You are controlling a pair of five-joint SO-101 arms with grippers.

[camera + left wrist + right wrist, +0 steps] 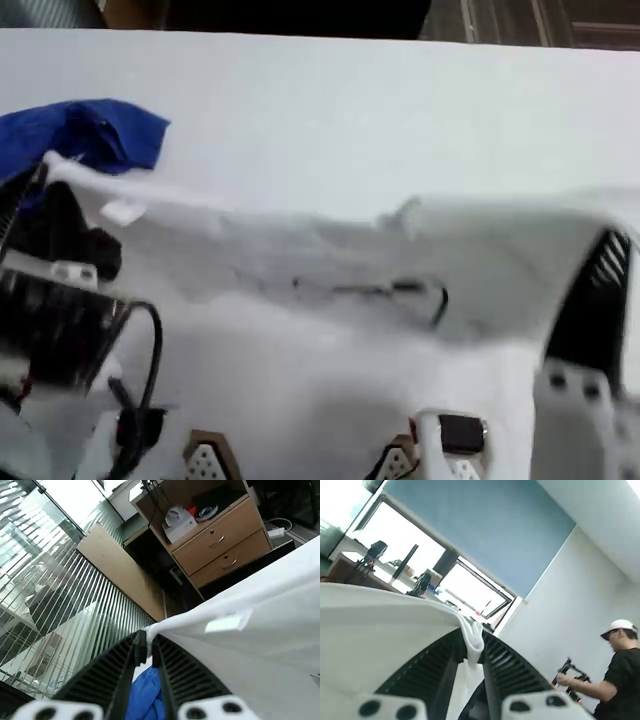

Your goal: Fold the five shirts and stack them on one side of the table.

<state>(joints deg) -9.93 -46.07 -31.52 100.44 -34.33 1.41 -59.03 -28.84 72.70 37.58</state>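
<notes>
Two garments are in play: a limp, thin-cloth white shirt (350, 330) and a crumpled, bright blue shirt (85, 135). The white shirt is held up off the flat white table (350, 110), stretched wide between the two arms. The blue shirt lies on the table just behind the white shirt's left-held corner.

The left gripper (148, 642) has its ribbed black fingers closed tight on a thin edge of the white shirt. The right gripper (471, 641) is likewise clamped, on a small bunched fold at the white shirt's opposite end.

This cloth looks light and wholly without stiffness. It sags between the two holds and will drape wherever it is let down. So little fabric sits in each pinch that a sharp pull could probably slide it free. Corners and hems seem the best places to take it, since a hold there lets the body hang flat for a fold.

The high view gives the white shirt's whole span, its droop and a thin dark line printed on its front. The wrist views give each pinch up close. The left one also shows a small white label (227, 623) just beside the held edge, with the blue shirt beneath the fingers.
</notes>
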